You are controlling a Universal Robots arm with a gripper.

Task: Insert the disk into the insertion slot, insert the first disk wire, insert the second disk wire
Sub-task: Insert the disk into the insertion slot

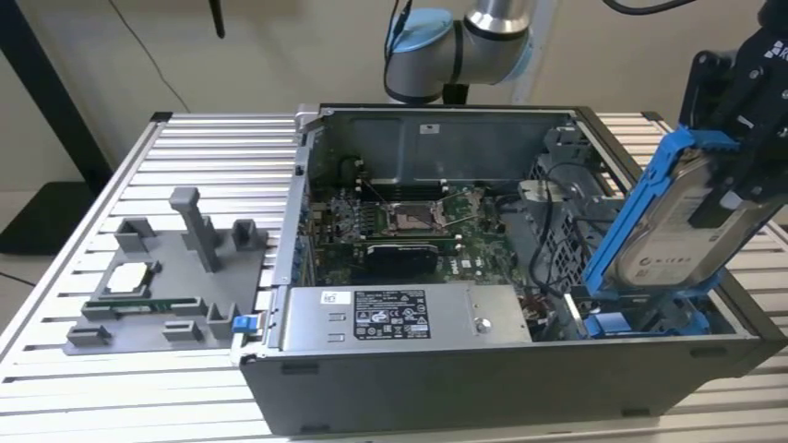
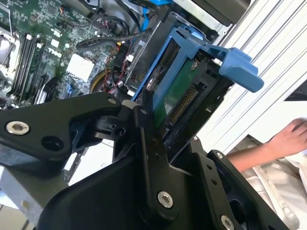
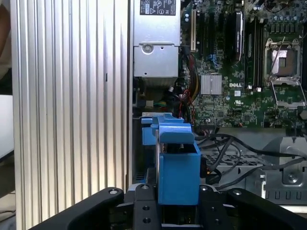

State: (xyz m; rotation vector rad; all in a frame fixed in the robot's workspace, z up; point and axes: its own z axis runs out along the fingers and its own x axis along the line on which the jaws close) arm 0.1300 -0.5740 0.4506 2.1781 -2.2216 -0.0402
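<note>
While the gripper [image 1: 729, 185] clamps the disk [image 1: 674, 242] between its fingers, I see both in the upper part of the frame at the exterior view's right, above the open computer case [image 1: 493, 388]. The disk stands steeply tilted in its blue caddy, with the silver labelled face toward the camera. Its lower end reaches down to the blue rails of the insertion slot [image 1: 640, 321], in the lower corner of the case at the exterior view's right. I cannot tell whether it touches them. Most of the disk is outside the slot.

In the second wrist view, the green board side of the disk [image 2: 180, 96] shows with its connector row, and a person's hand [image 2: 290, 136] lies past the edge of the ribbed counter [image 2: 268, 62]. In the exterior view, the power-supply box [image 1: 394, 314] lies near the slot. The grey fixture tray [image 1: 161, 277] rests on the counter at the exterior view's left, beside the case.
</note>
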